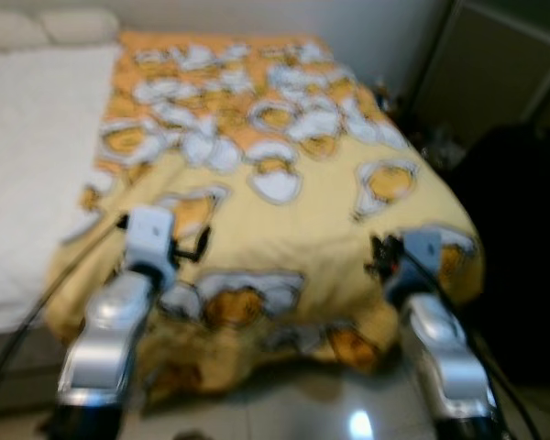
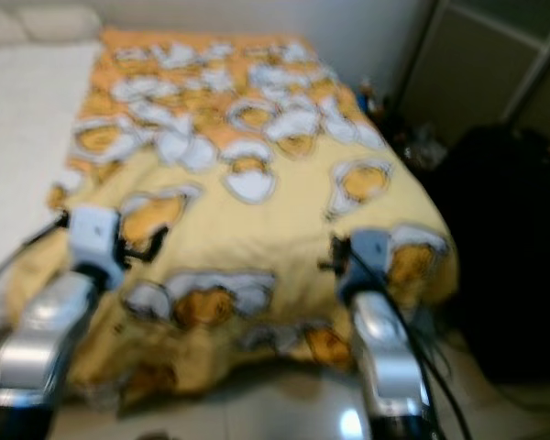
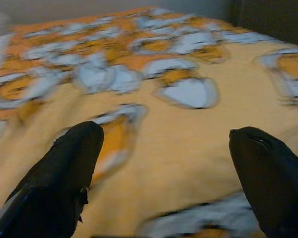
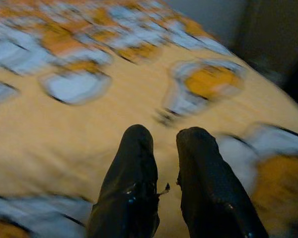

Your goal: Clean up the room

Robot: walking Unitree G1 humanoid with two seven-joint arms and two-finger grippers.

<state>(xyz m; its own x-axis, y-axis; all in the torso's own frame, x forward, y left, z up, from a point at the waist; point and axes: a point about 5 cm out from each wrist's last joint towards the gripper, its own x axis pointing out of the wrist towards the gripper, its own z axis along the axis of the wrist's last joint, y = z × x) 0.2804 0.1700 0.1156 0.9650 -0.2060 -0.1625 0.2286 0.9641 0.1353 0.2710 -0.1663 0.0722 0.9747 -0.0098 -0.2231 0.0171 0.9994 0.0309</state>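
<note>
- Blanket (image 1: 284, 202), yellow and orange with a white-and-orange cartoon print, lies spread over the right part of the bed, its near edge hanging rumpled over the foot of the bed toward the glossy floor (image 1: 348, 412); the left part of the bed shows a bare white sheet (image 1: 27, 137) with pillows (image 1: 46, 26) at the far end.
- Risk, as I judge it: the head views are blurred, which suggests the camera is moving, so a reach made now could land off target and pinch only a thin fold that slips free.
- Another likely trouble is the uneven hem: if one side is lifted and the other lags, the cover would skew or slide further off the near edge.
- Clutter lies far right beside the bed near a dark cabinet (image 1: 495, 73); it is too blurred to identify, and a wide swing of the right arm could catch it.
- Left gripper (image 3: 164, 148) hovers over the near left part of the blanket, fingers spread wide, holding nothing.
- Right gripper (image 4: 164, 148) hangs over the near right corner, fingers nearly together with a slim gap, empty; whether the tips touch the cloth I cannot tell.
</note>
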